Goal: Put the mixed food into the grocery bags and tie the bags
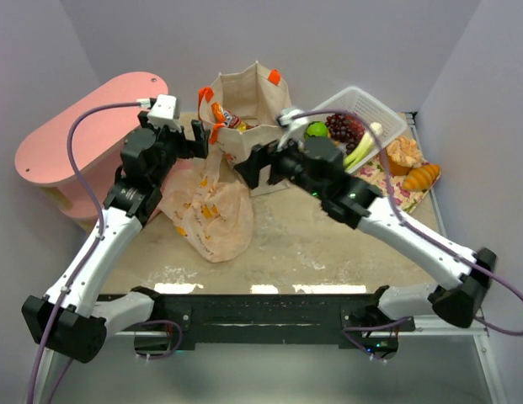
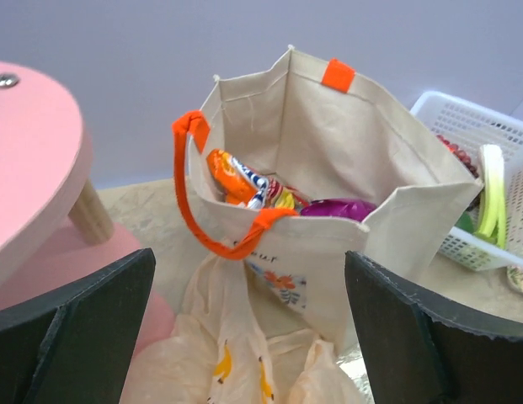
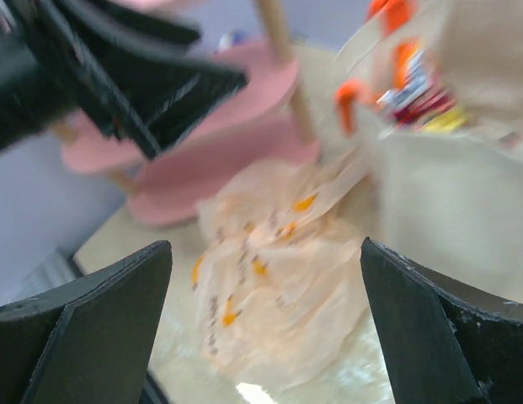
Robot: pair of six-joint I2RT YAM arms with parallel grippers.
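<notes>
Your left gripper [image 1: 196, 137] hangs at the canvas tote's [image 1: 253, 93] 9 o'clock, jaws spread wide and empty. Your right gripper [image 1: 248, 168] is just as wide and holds nothing at the tote's 6 o'clock. The tote stands upright at the table's 12 o'clock with snack packets [image 2: 244, 181] inside. The peach plastic bag [image 1: 212, 210] lies slumped at its 7 o'clock. Grapes [image 1: 344, 128], a green vegetable [image 1: 316, 130] and a leek [image 1: 362, 147] sit in the white basket [image 1: 381, 114] at 2 o'clock, with bread [image 1: 421, 177] at the basket's 4 o'clock.
</notes>
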